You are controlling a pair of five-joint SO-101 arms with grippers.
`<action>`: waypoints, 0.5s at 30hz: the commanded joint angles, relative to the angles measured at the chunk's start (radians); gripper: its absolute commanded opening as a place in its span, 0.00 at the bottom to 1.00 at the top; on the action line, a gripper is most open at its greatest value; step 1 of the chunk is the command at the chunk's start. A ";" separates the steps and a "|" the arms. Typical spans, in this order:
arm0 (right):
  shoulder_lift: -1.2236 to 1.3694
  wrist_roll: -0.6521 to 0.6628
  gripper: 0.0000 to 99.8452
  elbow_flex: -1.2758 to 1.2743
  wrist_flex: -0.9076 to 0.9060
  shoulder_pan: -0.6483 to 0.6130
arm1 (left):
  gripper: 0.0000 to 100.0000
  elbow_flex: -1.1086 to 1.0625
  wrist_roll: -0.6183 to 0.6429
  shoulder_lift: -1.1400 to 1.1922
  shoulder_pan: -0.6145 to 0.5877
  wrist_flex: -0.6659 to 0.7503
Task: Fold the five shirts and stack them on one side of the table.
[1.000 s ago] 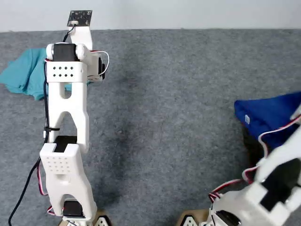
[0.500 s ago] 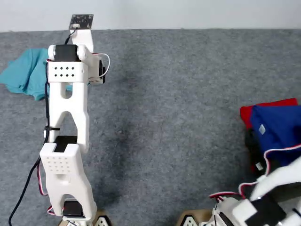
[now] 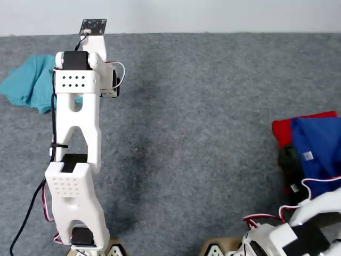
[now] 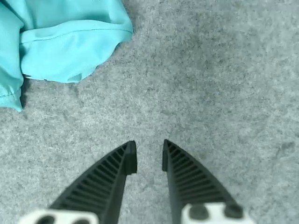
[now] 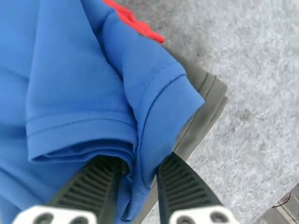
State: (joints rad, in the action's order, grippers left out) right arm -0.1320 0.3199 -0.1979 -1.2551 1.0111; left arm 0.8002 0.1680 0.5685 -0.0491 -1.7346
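The crumpled teal shirt [image 3: 29, 82] lies at the far left of the surface [image 3: 202, 133]. The left hand [image 4: 148, 156] hangs just beside it, narrowly parted and empty. At the right edge, the right hand [image 5: 138, 175] pinches a fold of the blue shirt [image 5: 70, 84], which lies on the red shirt [image 3: 285, 130]. The cloth looks light and limp, so a hem or seam is probably the best place to grip.

Grey felt-like table cover [image 3: 213, 133] meets what looks like a pale wall [image 3: 213, 16].

Right end effector [image 5: 140, 163] pulled blue shirt [image 3: 319, 152] partly off red shirt [image 3: 281, 131].
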 commanded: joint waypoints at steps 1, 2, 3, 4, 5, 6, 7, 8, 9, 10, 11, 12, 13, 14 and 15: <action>-0.007 0.014 0.01 -0.017 0.030 0.025 | 0.09 0.005 -0.008 -0.064 0.002 -0.020; -0.008 0.015 0.01 -0.025 0.044 0.033 | 0.09 0.005 -0.008 -0.064 0.002 -0.020; -0.008 0.015 0.01 -0.031 0.062 0.047 | 0.09 0.005 -0.008 -0.064 0.002 -0.020; -0.008 0.023 0.01 -0.037 0.077 0.058 | 0.09 0.005 -0.008 -0.064 0.002 -0.020; -0.008 0.040 0.01 -0.040 0.087 0.068 | 0.09 0.005 -0.008 -0.064 0.002 -0.020; -0.008 0.055 0.01 -0.041 0.090 0.071 | 0.09 0.005 -0.008 -0.064 0.002 -0.020; -0.008 0.068 0.01 -0.048 0.093 0.079 | 0.09 0.005 -0.008 -0.064 0.002 -0.020; -0.008 0.069 0.01 -0.057 0.096 0.084 | 0.09 0.005 -0.008 -0.064 0.002 -0.020; -0.008 0.069 0.01 -0.061 0.097 0.091 | 0.09 0.005 -0.008 -0.064 0.003 -0.020; -0.008 0.069 0.01 -0.064 0.097 0.094 | 0.09 0.005 -0.008 -0.064 0.003 -0.020; -0.007 0.069 0.01 -0.069 0.097 0.094 | 0.09 0.005 -0.008 -0.064 0.003 -0.020; -0.007 0.069 0.01 -0.074 0.099 0.094 | 0.09 0.005 -0.008 -0.064 0.003 -0.020; -0.007 0.069 0.01 -0.077 0.099 0.093 | 0.09 0.005 -0.008 -0.064 0.003 -0.020; -0.007 0.066 0.01 -0.078 0.099 0.091 | 0.09 0.005 -0.008 -0.064 0.003 -0.020; -0.010 0.066 0.02 -0.078 0.096 0.091 | 0.09 0.005 -0.008 -0.064 0.003 -0.020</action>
State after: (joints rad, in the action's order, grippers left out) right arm -0.1320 0.3751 -0.2823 -1.1722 1.0925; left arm 0.8002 0.1680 0.5685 -0.0491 -1.7346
